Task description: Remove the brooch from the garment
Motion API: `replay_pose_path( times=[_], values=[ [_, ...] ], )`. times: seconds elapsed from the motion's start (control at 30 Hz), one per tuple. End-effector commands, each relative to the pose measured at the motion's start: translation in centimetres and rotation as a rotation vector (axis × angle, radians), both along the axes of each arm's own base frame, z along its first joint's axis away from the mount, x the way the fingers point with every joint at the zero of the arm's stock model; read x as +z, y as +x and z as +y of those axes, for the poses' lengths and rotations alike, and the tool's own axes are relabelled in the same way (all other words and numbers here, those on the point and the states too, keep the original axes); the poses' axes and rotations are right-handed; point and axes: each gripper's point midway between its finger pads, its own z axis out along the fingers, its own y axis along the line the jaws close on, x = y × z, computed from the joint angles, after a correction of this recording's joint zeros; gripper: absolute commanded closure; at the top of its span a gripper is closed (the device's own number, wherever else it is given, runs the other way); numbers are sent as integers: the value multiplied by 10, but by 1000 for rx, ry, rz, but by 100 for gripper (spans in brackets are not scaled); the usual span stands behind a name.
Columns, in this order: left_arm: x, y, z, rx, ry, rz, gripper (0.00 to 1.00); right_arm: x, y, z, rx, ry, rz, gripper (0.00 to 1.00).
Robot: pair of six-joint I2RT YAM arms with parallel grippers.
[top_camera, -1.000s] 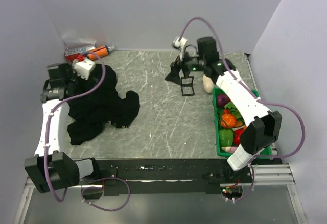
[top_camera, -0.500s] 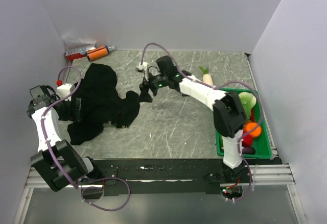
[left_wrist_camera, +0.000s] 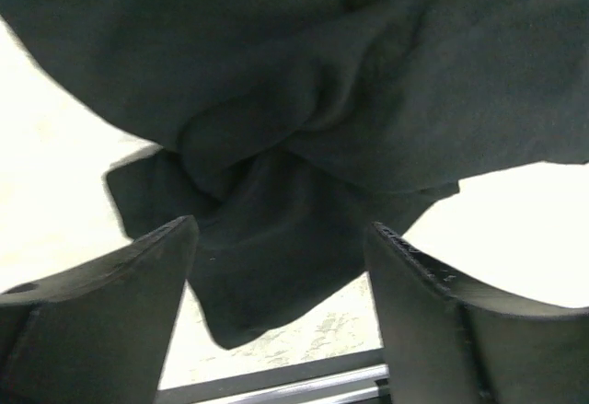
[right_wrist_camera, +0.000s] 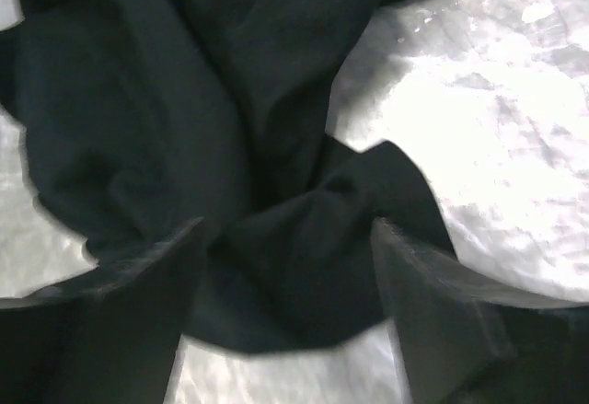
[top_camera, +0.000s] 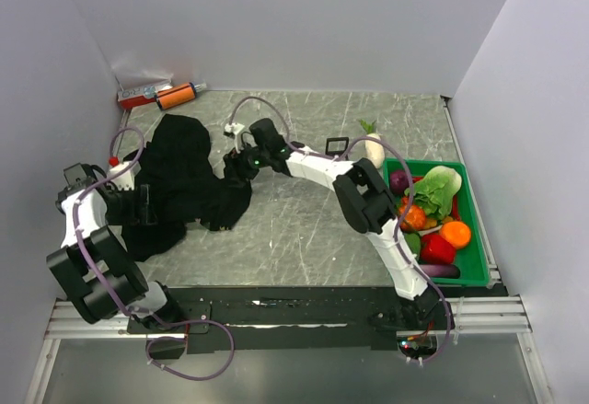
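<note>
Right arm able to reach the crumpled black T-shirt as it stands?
Likely yes: the open right gripper hangs close over a fold at the edge of the crumpled black T-shirt, with nothing between them.

The grey marbled table [top_camera: 304,229] carries the crumpled black garment [top_camera: 184,178] at left, an orange tube [top_camera: 175,97] in the far-left corner, a small black box [top_camera: 337,145] and a green tray [top_camera: 471,259] at right.
</note>
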Motion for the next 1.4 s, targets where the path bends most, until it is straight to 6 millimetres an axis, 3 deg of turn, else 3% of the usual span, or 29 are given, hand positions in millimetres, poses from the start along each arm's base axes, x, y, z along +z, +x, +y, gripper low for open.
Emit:
replay_pose_path(
  times=[0.0, 0.13, 0.2, 0.23, 0.27, 0.33, 0.37, 0.43, 0.47, 0.5, 0.53, 0.57, 0.6, 0.63, 0.67, 0.7, 0.8, 0.83, 0.87, 0.93, 0.97, 1.0, 1.03, 1.07, 1.1, 1.17, 1.2, 1.37],
  values=[
    [-5, 12, -5, -13, -50, -49, 24, 7, 9, 8, -100, -67, -36, 30],
    [-10, 21, -5, -12, -81, -58, 36, -10, 1, -13, -139, -183, 28, 72],
    [-11, 25, -6, -14, -106, -61, 47, -26, -9, -21, -121, -227, 74, 76],
    [-12, 26, -9, -17, -122, -57, 53, -30, -15, -25, -102, -233, 110, 92],
    [-12, 26, -12, -25, -142, -54, 66, -33, -18, -31, -102, -241, 133, 100],
    [-6, 31, -17, -48, -183, -63, 80, -21, -15, -37, -88, -196, 171, 100],
    [-3, 27, -21, -54, -210, -44, 95, 0, -12, -36, -67, -152, 151, 100],
    [23, 39, -23, -80, -229, -102, 99, 39, 0, -41, -50, -78, 122, 100],
    [36, 38, -29, -98, -251, -112, 99, 85, 6, -41, 0, -8, 28, 100],
    [72, 52, -28, -133, -236, -213, 99, 110, 13, -44, 6, 25, -18, 100],
    [92, 58, -27, -141, -220, -265, 99, 135, 19, -47, 12, 57, -71, 100],
    [114, 65, -26, -149, -201, -321, 99, 186, 35, -60, -6, 118, -176, 100],
    [157, 78, -20, -165, -128, -443, 99, 211, 42, -65, -20, 149, -224, 100],
    [180, 83, -21, -154, -122, -499, 99, 235, 49, -73, -42, 182, -260, 100],
    [202, 89, -19, -152, -93, -560, 99, 277, 60, -88, -74, 233, -339, 100],
    [242, 95, -17, -158, -37, -663, 99, 300, 67, -96, -96, 265, -396, 100],
    [299, 99, -16, -148, 22, -797, 99, 368, 69, -116, -136, 363, -544, 100],
    [304, 101, -16, -155, 29, -812, 99, 381, 67, -120, -136, 383, -567, 100],
    [306, 100, -20, -174, 30, -817, 99, 398, 59, -123, -129, 407, -600, 100],
    [281, 100, -35, -225, 21, -770, 88, 416, 50, -124, -117, 455, -632, 100],
    [268, 97, -42, -239, 37, -745, 66, 418, 45, -127, -118, 464, -633, 100],
    [231, 96, -64, -300, 6, -677, 59, 421, 40, -127, -116, 475, -647, 100],
    [215, 96, -76, -326, 5, -661, 52, 426, 36, -125, -120, 494, -674, 100],
    [199, 93, -86, -344, 14, -637, 45, 420, 32, -124, -118, 483, -667, 100],
    [160, 86, -114, -410, -27, -561, 43, 418, 28, -121, -108, 480, -671, 100],
    [137, 93, -129, -435, -30, -564, 41, 416, 22, -117, -93, 475, -671, 100],
    [113, 92, -135, -403, -65, -521, 40, 414, 22, -116, -91, 475, -663, 100],
    [80, 141, -121, -263, -94, -496, 40, 421, 10, -121, -63, 463, -692, 100]
  ],
)
